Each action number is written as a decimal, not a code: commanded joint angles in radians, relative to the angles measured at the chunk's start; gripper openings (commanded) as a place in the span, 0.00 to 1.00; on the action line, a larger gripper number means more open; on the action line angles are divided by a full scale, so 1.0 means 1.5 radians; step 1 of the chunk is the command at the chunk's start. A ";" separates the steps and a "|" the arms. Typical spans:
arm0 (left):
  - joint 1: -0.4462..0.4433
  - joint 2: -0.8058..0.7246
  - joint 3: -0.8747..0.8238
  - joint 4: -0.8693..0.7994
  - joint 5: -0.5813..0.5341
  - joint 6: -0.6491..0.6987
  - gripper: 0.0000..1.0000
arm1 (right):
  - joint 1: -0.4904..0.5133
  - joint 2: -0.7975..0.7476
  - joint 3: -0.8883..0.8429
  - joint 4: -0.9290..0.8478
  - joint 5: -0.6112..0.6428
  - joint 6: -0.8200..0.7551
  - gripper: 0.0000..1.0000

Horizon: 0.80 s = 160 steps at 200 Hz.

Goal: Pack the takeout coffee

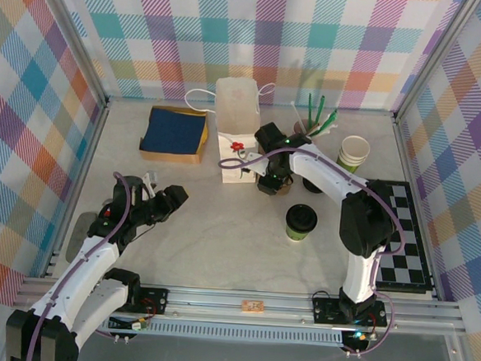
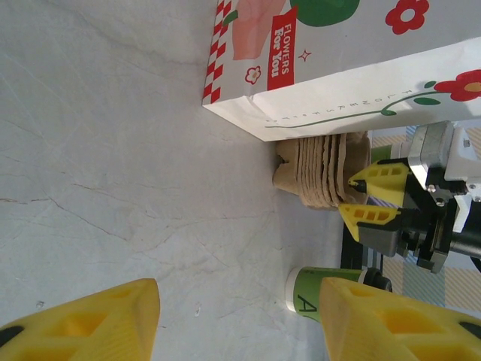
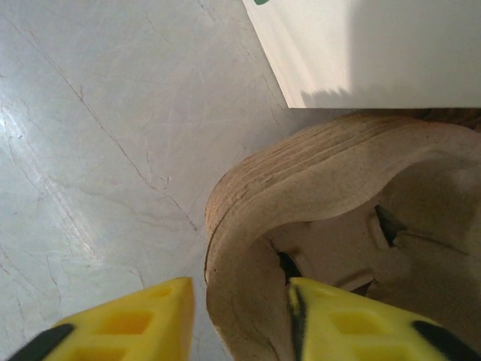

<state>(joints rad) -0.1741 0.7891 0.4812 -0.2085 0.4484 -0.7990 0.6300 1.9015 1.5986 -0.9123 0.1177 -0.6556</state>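
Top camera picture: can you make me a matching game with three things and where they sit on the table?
Things:
1 takeout coffee
2 blue-lined box
3 checkered mat

Places:
A along the right edge
B near the middle
C far left, towards the back

Pairs: 1-B, 2-C, 3-A

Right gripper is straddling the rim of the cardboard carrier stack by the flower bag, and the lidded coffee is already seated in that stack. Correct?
Not quite. The top view shows the lidded coffee standing on the table, apart from the carrier stack, not seated in it. The rest holds: the right gripper straddles the stack's rim by the flower bag.
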 commanded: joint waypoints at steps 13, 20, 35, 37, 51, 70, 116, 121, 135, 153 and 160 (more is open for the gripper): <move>0.011 -0.001 -0.002 0.006 0.007 0.002 0.58 | 0.007 0.006 0.012 -0.004 -0.001 -0.002 0.25; 0.011 -0.002 -0.002 0.006 0.007 0.002 0.58 | 0.008 0.006 0.012 -0.005 -0.002 -0.002 0.21; 0.010 -0.002 0.000 0.005 0.006 0.003 0.57 | 0.011 0.006 0.013 -0.005 0.000 0.000 0.16; 0.011 -0.002 0.000 0.005 0.006 0.003 0.57 | 0.012 0.006 0.014 -0.006 0.000 0.000 0.16; 0.011 -0.002 0.000 0.005 0.006 0.003 0.57 | 0.018 0.006 0.017 -0.006 0.003 0.004 0.11; 0.012 -0.002 0.001 0.004 0.005 0.003 0.57 | 0.023 0.007 0.023 -0.009 0.012 0.011 0.04; 0.012 -0.007 0.002 0.001 0.001 0.004 0.56 | 0.032 -0.008 0.039 -0.011 0.031 0.033 0.00; 0.012 -0.007 0.002 0.001 0.001 0.005 0.56 | 0.033 -0.011 0.039 -0.009 0.036 0.034 0.00; 0.012 -0.007 0.005 0.000 0.000 0.005 0.56 | 0.038 -0.020 0.040 -0.008 0.050 0.039 0.00; 0.011 -0.007 0.008 -0.002 -0.001 0.006 0.56 | 0.042 -0.028 0.047 -0.007 0.080 0.046 0.00; 0.012 -0.007 0.010 -0.003 -0.002 0.007 0.56 | 0.043 -0.033 0.049 0.000 0.100 0.051 0.00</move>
<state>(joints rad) -0.1741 0.7887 0.4812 -0.2092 0.4473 -0.7956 0.6823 1.9011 1.6295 -0.9108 0.1944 -0.6113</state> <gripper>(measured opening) 0.557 0.046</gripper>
